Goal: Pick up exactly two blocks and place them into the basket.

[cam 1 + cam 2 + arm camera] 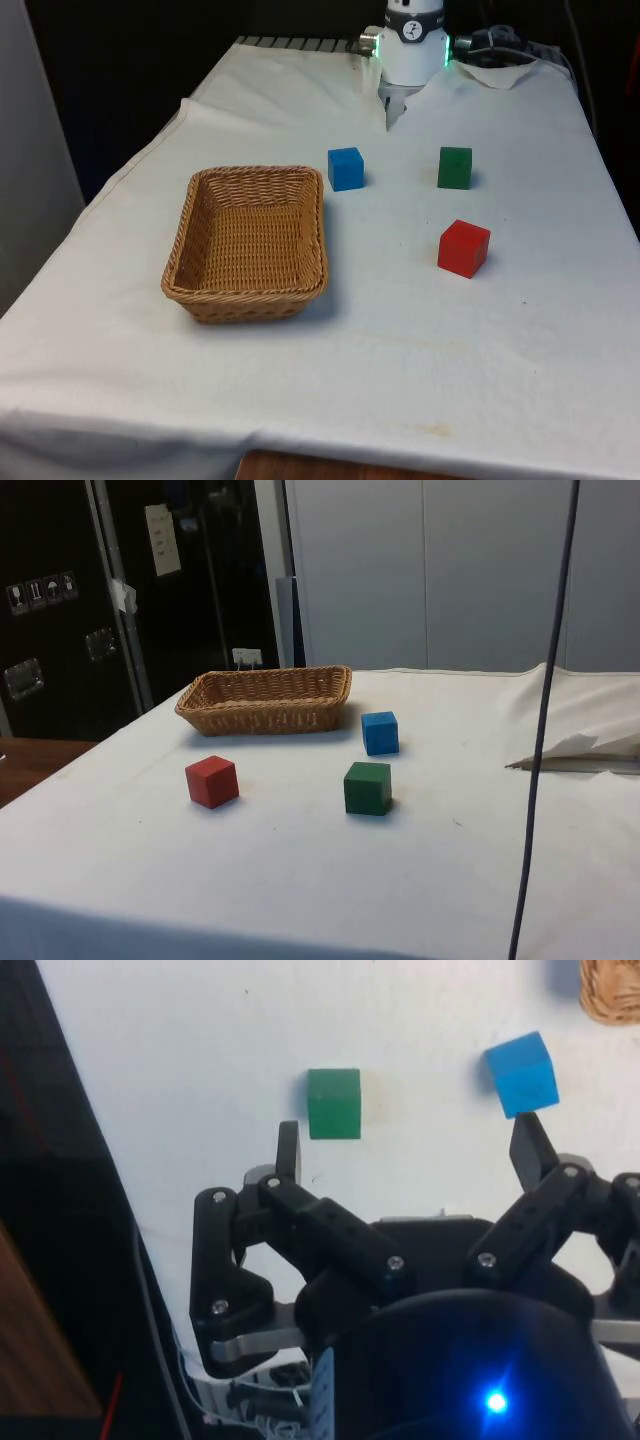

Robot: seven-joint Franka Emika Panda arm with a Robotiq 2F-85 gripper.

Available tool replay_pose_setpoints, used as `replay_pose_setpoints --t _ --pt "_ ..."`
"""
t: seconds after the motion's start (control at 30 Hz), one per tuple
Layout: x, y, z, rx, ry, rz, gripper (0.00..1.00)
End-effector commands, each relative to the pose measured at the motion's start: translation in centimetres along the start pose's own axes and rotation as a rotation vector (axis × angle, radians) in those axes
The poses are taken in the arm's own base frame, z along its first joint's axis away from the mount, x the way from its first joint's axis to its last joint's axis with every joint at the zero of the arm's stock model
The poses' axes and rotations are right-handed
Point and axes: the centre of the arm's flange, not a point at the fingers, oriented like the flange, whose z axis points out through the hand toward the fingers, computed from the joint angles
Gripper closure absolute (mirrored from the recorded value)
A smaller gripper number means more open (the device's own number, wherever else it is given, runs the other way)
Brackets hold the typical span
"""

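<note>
Three blocks rest on the white cloth: a blue block (346,168) (380,732) (521,1073), a green block (455,167) (368,787) (334,1103) and a red block (463,248) (212,781). The woven basket (256,172) (265,700) (612,990) has nothing in it and stands at the front view's left, beside the blue block. My gripper (391,108) (410,1150) hangs high at the table's far end, behind the blue and green blocks. It is open, with nothing between its fingers (288,1150).
A crumpled fold of white cloth (500,70) (590,745) lies at the far end near the robot's base. A dark cable (545,720) hangs down through the side view's foreground. The cloth drops off at both long table edges.
</note>
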Motion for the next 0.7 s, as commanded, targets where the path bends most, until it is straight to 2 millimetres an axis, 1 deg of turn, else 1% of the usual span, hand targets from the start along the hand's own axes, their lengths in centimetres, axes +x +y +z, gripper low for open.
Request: replay_pose_setpoints --t 0.0,0.07,0.1,0.17,0.2,0.37,0.4,0.47,0.5,0.63,0.67 --pt "0.4 -0.2 0.4 0.007 0.0 0.008 0.0" --pt "1.0 -0.6 1.1 0.013 0.003 0.014 0.0" --pt "1.0 -0.6 1.1 0.013 0.003 0.014 0.0" --pt "1.4 -1.1 2.0 0.018 0.004 0.018 0.0" --pt "1.3 -0.9 1.9 0.013 0.0 0.013 0.0" --pt "1.7 -2.3 3.1 0.026 0.008 0.021 0.0" --pt "1.6 -2.9 3.6 0.027 0.012 0.021 0.0" --pt "1.4 -3.5 4.1 0.028 0.014 0.019 0.0" --pt "1.5 -3.4 4.1 0.024 0.003 0.015 0.0" --pt "0.9 -5.3 5.4 0.033 0.025 0.014 0.0" --pt "0.9 -5.3 5.4 0.033 0.025 0.014 0.0"
